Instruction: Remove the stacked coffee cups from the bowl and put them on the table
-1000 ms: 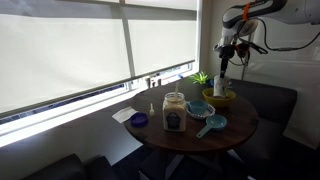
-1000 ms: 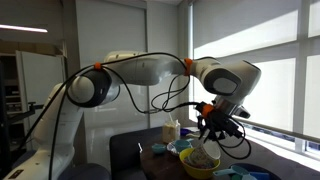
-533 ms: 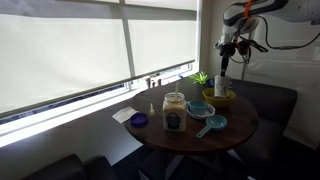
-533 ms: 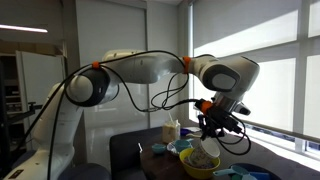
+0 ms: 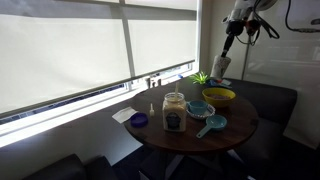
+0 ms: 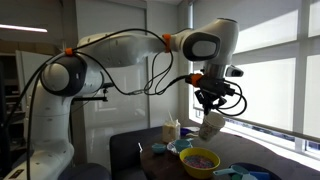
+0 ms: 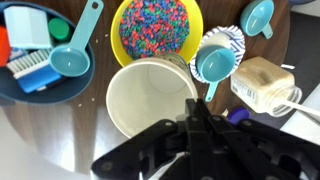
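Daylight glares through the shaded windows [image 5: 90, 50], leaving the table [image 5: 238, 124] dim and details soft.

We count one round desk [image 5: 236, 126], one yellow bowl [image 7: 196, 28] and one dark blue bowl [image 5: 200, 111]. There is one stack of cups [image 7: 150, 98]; how many cups are in it we cannot tell. We also count one jar [image 5: 174, 113], one plant [image 5: 201, 78] and, in the wrist view, three blue scoops [image 7: 70, 57].

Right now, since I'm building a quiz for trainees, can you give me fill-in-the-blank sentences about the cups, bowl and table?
The gripper holds the stacked coffee cups in the air ___ the bowl.
The bowl's colour is ___.
The table is ___ in shape.
Missing words: above; yellow; round.
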You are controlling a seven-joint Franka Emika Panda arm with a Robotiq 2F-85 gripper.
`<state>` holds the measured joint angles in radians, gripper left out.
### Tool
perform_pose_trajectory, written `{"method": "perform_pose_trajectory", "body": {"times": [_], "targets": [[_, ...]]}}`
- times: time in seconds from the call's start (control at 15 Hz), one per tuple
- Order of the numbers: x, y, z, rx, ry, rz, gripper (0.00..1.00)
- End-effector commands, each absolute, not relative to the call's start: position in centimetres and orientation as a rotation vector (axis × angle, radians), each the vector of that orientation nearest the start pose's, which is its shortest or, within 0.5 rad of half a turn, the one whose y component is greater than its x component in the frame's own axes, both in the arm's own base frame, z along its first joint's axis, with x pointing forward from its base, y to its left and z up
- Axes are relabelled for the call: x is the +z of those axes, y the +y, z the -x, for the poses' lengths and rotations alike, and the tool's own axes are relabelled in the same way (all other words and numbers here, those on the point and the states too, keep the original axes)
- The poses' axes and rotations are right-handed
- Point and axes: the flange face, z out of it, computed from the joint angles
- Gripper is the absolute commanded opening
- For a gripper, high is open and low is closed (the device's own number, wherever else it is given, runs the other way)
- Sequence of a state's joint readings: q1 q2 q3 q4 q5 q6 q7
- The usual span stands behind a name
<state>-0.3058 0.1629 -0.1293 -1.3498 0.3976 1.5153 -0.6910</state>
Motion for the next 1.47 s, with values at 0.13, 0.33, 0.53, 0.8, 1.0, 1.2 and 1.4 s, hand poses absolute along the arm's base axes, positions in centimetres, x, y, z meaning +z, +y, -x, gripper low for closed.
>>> {"method": "perform_pose_trajectory", "body": {"times": [0.13,0.33,0.53,0.8,1.0,1.2,1.4], "targets": [[67.6,-15.9,-59.2,-0.629,-0.4,3.007,0.01],[65.8,-13.1,-62.6,-0.714,-0.454,3.164,0.01],[62.1,-11.3,-64.6,-0.57,-0.463,3.288,0.01],[57.7,-10.4,-65.6,-0.341,-0.482,3.334,0.01],[55.8,-10.7,-65.4,-0.202,-0.485,3.299,0.01],[54.5,-11.1,-65.3,-0.109,-0.457,3.312,0.01],[53.7,-11.3,-65.6,-0.112,-0.428,3.303,0.01]]}}
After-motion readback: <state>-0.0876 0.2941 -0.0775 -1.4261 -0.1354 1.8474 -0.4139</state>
